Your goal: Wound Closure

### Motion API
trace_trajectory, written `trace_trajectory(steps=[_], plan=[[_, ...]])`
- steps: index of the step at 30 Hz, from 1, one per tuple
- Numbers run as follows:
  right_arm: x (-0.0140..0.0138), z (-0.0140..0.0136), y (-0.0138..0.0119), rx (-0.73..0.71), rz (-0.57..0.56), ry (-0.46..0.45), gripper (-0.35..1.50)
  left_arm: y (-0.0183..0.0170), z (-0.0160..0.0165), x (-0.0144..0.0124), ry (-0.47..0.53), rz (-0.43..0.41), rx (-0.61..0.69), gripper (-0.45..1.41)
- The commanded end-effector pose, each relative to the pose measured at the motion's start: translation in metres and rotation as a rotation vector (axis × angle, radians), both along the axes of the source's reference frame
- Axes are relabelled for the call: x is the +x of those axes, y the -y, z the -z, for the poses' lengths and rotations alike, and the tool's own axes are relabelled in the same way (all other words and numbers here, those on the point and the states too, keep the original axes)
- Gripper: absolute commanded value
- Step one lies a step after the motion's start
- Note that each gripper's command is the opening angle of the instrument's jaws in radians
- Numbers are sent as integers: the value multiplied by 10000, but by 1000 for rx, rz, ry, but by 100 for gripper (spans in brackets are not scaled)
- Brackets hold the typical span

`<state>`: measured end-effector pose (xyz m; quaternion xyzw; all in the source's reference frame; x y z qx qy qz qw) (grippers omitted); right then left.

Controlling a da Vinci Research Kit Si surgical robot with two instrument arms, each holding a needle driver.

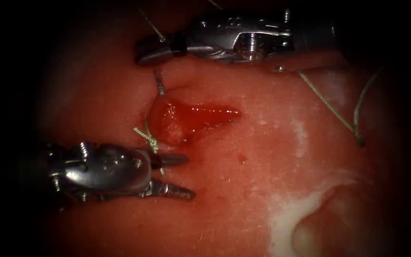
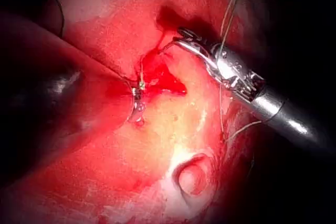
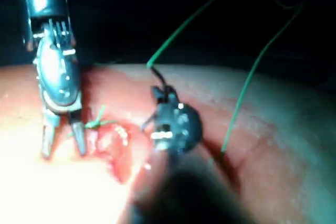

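**Left tool spread by the knot, right tool pinching at the top of the cut**

Your tissue (image 1: 272,190) takes up the field, pink and wet, with a pale patch toward the lower right in the endoscope view. The cut (image 1: 191,119) lies left of centre, a short open wedge glistening with red fluid (image 1: 200,114), widest at its left end and tapering to the right.

Your right tool (image 1: 155,50) comes in across the top, its jaws pressed together just above the cut's left end. A short dark metal piece, probably the needle (image 1: 159,84), runs from below those jaws into the tissue at the cut's upper left edge; you cannot tell where along its curve it is held, or whether the jaws grip it or the thread.

Your left tool (image 1: 181,176) lies at the lower left, jaws spread and holding nothing, the upper jaw just below the cut's left end.

The thread (image 1: 331,107) trails over the tissue right of the cut in two strands, well clear of it. A small knot (image 1: 149,139) sits at the cut's lower left edge, beside the left tool's upper jaw.
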<state>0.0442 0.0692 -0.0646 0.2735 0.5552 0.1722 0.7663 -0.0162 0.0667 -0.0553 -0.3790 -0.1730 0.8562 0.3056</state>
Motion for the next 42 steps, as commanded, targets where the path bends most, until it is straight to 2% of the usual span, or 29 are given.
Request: trace_trajectory(steps=[1,7,13,21,26,29,42], plan=[[9,-2,-4,2,-7,-1,-35,4,-5,-5,0,-1,1,63],[6,-8,-17,30,-52,27,-35,4,-5,-5,0,-1,1,63],[7,-9,-13,75,-54,35,-35,4,-5,-5,0,-1,2,63],[13,-12,-17,290,-77,61,-35,5,-5,-5,1,-1,2,63],[19,-17,-4,467,-33,104,-35,5,-4,-5,1,-2,2,63],[20,-20,0,517,-18,111,-35,5,-4,-4,1,-2,2,63],[14,-24,-11,541,-85,115,-35,5,-4,-5,-2,-3,3,63]])
